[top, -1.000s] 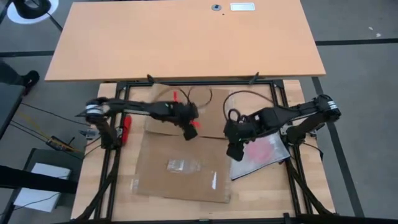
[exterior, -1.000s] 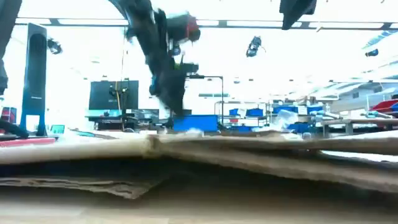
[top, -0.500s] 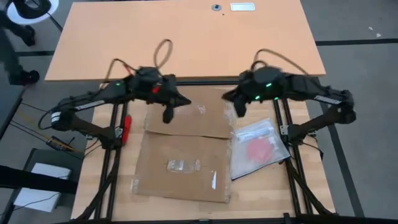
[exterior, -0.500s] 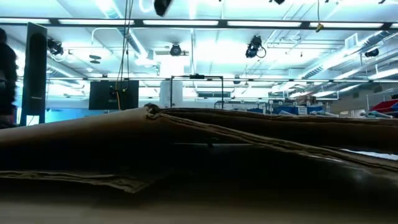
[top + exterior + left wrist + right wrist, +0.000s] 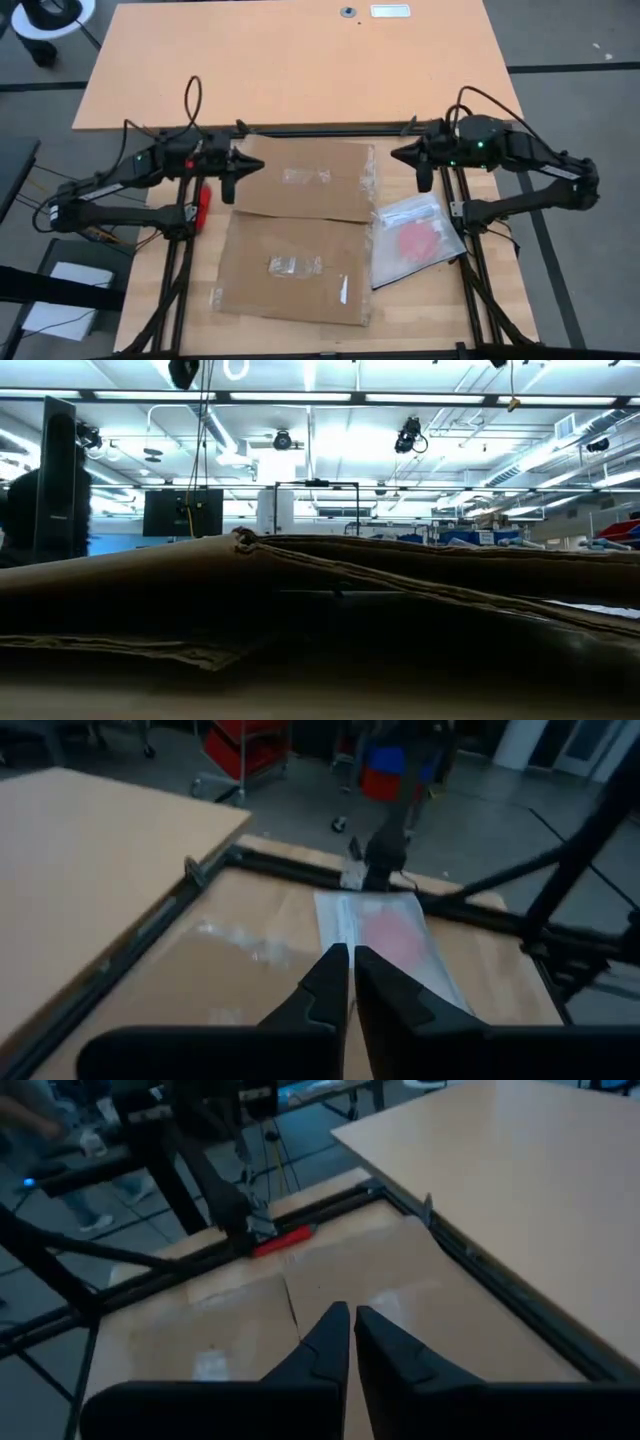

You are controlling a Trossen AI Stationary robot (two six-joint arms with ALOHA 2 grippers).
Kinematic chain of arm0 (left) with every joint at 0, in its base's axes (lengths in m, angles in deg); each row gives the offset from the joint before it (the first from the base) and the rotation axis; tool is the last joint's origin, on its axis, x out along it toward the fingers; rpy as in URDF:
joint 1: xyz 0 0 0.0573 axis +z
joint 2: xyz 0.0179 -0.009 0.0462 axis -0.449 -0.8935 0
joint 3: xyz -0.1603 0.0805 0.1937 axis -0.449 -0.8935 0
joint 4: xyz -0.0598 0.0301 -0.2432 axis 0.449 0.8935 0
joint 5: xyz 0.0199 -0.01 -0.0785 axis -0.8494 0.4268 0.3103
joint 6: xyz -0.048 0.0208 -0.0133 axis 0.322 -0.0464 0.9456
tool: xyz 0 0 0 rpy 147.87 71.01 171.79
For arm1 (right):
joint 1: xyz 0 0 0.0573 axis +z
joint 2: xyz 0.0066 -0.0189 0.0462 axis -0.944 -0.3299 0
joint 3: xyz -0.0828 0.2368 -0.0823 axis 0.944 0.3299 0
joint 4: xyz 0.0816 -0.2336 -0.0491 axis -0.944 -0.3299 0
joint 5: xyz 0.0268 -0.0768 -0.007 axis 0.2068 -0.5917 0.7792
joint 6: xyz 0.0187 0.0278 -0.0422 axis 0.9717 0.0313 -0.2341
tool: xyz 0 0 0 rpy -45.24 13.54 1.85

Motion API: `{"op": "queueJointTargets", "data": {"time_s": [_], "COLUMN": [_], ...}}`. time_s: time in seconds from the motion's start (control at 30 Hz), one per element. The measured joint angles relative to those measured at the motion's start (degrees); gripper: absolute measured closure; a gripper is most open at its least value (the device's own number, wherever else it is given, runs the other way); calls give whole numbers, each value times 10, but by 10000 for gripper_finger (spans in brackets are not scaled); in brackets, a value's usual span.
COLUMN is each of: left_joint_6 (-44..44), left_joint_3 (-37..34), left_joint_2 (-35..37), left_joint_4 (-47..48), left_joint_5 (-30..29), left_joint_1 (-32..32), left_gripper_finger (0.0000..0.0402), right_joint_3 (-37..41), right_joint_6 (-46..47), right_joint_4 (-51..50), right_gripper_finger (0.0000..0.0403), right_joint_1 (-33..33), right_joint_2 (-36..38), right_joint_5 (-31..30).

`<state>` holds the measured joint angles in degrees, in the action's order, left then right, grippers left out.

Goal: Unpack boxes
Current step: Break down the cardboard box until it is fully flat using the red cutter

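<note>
1. Pulling back from the work, the left pincer [image 5: 234,168] now hangs clenched and empty above the carton's left edge; a second ago it was low over the carton's far flap with something red at its tips, and its fingers [image 5: 330,982] now meet with nothing between them.
2. The right pincer [image 5: 424,172] has likewise lifted from above the clear plastic bag [image 5: 415,235], where it hung a second ago, and is clenched on nothing beside the carton's far right corner; its own camera shows both fingertips [image 5: 332,1338] together.
3. Between the 2 arms the flattened brown cardboard carton [image 5: 295,235] lies on the tabletop [image 5: 445,300], flaps spread, with clear tape strips on it. It fills the foreground of the low view [image 5: 320,600].
4. The bag, holding a red item, rests just right of the carton. The red-handled box cutter [image 5: 203,207] lies just off the carton's left edge.
5. My reading: with both arms drawn up and apart, nothing gripped, the contents out and the carton flat, the unpacking looks finished or nearly so.
</note>
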<state>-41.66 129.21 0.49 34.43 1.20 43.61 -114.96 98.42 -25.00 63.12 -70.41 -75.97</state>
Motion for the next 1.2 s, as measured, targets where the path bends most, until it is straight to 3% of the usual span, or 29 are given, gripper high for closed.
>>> {"op": "queueJointTargets", "data": {"time_s": [0.13, 0.27, 0.4, 0.63, 0.77, 0.97, 1.2], "left_joint_6": [1, 10, 31, 99, 140, 167, 192], "left_joint_3": [-28, -56, -125, -284, -359, -414, -479], "left_joint_2": [9, 8, 35, 98, 112, 122, 194], "left_joint_4": [-31, -80, -140, -323, -429, -433, -430], "left_joint_5": [0, 11, 43, 13, 13, -10, -13], "left_joint_1": [0, 0, -1, -1, -2, -5, -5], "left_gripper_finger": [369, 369, 369, 369, 369, 380, 394], "right_joint_3": [28, 68, 147, 303, 352, 373, 372], "right_joint_6": [49, -11, -10, 1, 34, 85, 87], "right_joint_4": [20, 26, 37, 150, 184, 195, 148], "right_gripper_finger": [377, 376, 378, 376, 376, 376, 378], "right_joint_1": [1, 1, 0, 0, 0, -1, 0], "right_joint_2": [19, 41, 104, 239, 288, 310, 357], "right_joint_5": [1, -8, -25, -44, -49, -55, 3]}}
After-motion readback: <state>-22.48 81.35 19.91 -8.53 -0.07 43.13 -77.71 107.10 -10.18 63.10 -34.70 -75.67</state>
